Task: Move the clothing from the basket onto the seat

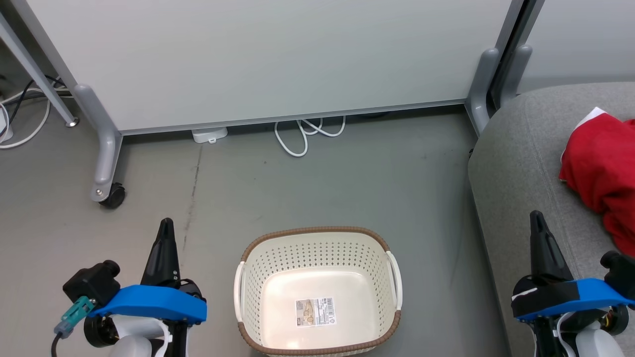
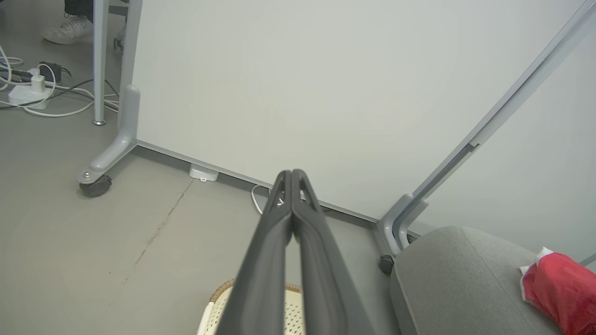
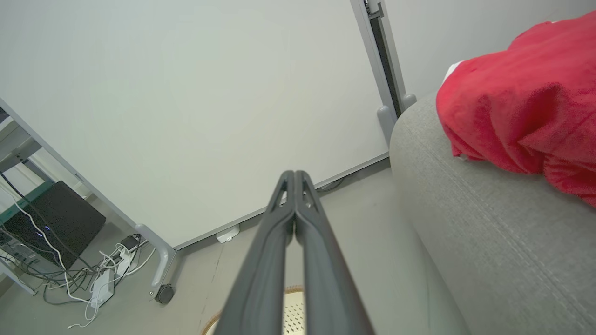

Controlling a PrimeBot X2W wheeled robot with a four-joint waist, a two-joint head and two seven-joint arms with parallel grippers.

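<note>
On the floor (image 1: 297, 188) between the two arms, the basket (image 1: 317, 230) stands upright and holds no fabric. Its bare bottom is in plain sight, with the barcode sticker (image 1: 315, 312) on it. The clothing (image 1: 603, 163), a bright red heap with a bit of white at its upper edge, lies on the seat (image 1: 521, 163) to the robot's right, well apart from the basket. I cannot tell how many garments make up the heap, since part of it runs past the picture's edge. The left gripper (image 1: 165, 224) hangs over the floor beside the basket, its two fingers pressed together on nothing. The right gripper (image 1: 536, 218) hangs near the seat's edge, short of the red heap, its fingers likewise together and empty. Judging by this, the task looks unfinished: nothing red lies in the basket or on the floor. What is left is to get the clothing from the seat into the basket.
</note>
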